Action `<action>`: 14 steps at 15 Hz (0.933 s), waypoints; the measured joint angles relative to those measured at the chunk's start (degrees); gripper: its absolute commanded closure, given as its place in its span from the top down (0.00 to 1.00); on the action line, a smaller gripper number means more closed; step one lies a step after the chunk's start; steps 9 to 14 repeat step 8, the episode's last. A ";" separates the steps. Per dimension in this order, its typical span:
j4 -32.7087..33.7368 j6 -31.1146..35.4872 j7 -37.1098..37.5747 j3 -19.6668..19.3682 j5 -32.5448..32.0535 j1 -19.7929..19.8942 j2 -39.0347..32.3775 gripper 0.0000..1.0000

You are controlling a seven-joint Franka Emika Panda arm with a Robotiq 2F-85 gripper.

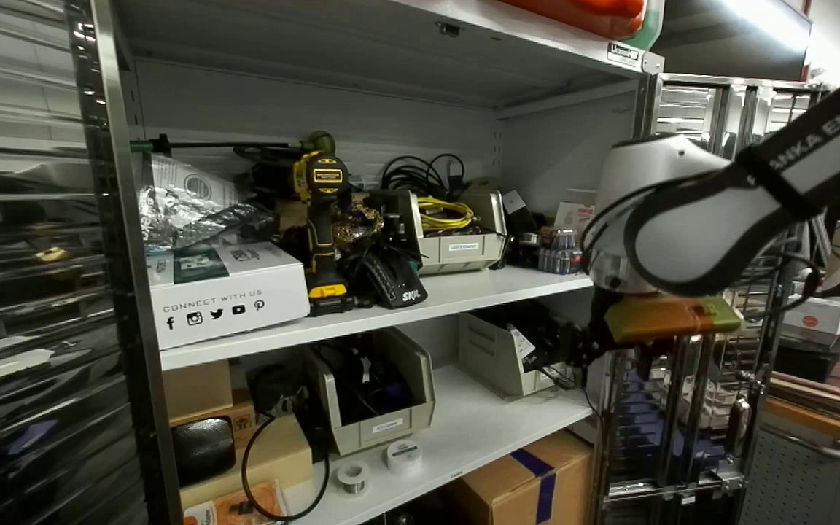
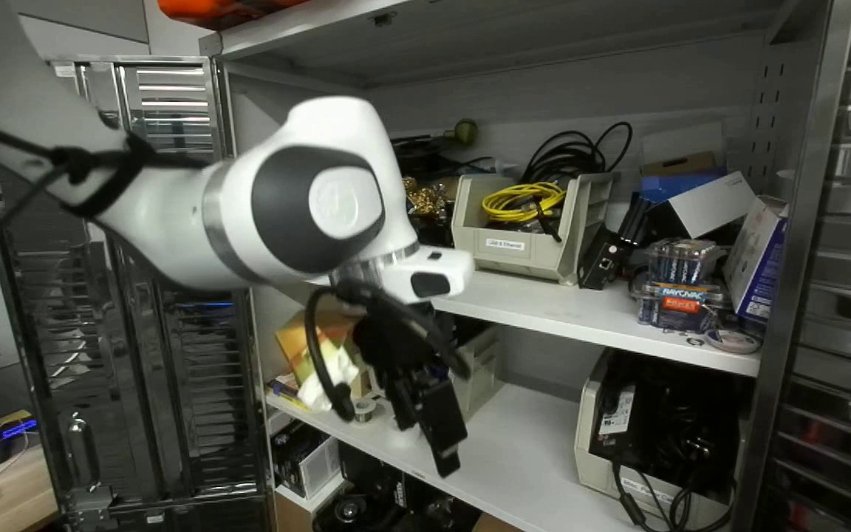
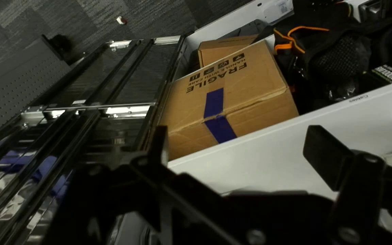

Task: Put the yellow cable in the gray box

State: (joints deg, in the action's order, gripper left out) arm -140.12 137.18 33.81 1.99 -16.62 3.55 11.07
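Wrist view is showing the gripper (image 3: 238,146) with fingers standing well apart; left to right in an exterior view, a white printed box (image 1: 227,315) is sitting at the front left corner of a shelf (image 1: 478,285); a yellow-and-black power tool (image 1: 321,235) is standing beside it, near the front edge; the gray box (image 1: 450,262) is sitting farther right, the yellow cable (image 1: 445,216) lying coiled inside; battery packs (image 1: 560,253) are resting near the right edge; the arm (image 1: 682,237) is hanging to their right, the gripper lower than this shelf.
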 measured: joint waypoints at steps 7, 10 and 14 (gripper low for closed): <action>9.56 -15.42 -9.05 -0.18 3.85 0.01 7.54 1.00; 9.51 -15.42 -9.07 -0.18 3.85 0.01 7.36 1.00; 9.51 -15.42 -9.07 -0.18 3.85 0.01 7.36 1.00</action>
